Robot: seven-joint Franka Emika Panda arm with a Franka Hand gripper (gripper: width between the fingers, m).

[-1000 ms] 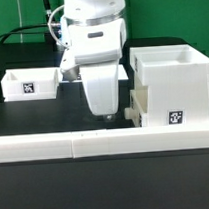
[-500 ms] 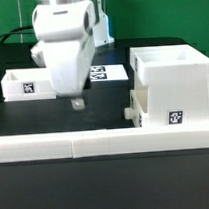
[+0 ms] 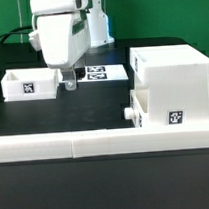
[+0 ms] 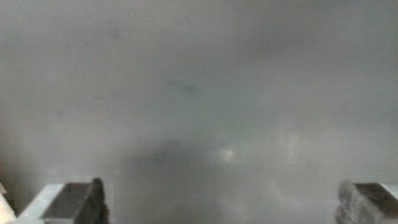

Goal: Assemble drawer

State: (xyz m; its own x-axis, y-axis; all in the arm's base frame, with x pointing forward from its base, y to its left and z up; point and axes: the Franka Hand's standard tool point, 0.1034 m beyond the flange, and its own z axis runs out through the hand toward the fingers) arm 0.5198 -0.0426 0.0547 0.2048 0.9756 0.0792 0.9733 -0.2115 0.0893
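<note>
The gripper (image 3: 69, 85) hangs w/ jaws spread wide & nothing between them. The wrist view shows both fingertips (image 4: 68, 200) far apart over blurred grey, so it's empty. It sits just beside the loose tray (image 3: 31, 84), at that tray's end toward the exterior view's right; touching or not, can't tell. The casing (image 3: 173, 73) stands well apart at the exterior view's right, w/ the other tray (image 3: 171, 115) seated low in it, knob (image 3: 128, 113) poking out.

Step in hand, I'd judge: pick up the loose tray. To do it well, come down over one side wall, centre it between the fingers, close firmly & lift level. Keep clear of the marker board (image 3: 103, 73) behind & the border wall (image 3: 105, 143) in front.
</note>
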